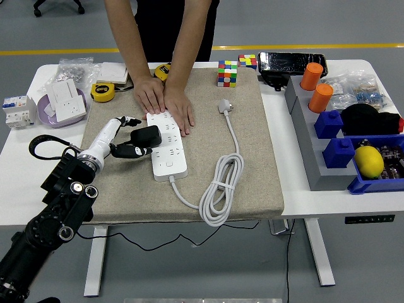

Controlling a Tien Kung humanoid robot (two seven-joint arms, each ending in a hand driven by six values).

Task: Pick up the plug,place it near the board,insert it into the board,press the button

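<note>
Left hand point(129, 142) fingers open beside black plug point(144, 136), plug at left edge of power strip point(167, 145); person's hands point(165, 104) pressing strip's far end.

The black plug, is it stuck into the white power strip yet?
Cannot tell. The black plug sits at the power strip's left edge, not held by the left hand; its prongs are hidden.

My left arm point(50, 218) is black, blocky, studded with round silver bolts. My left hand point(123, 140) has a white forearm shell and black fingers.
</note>
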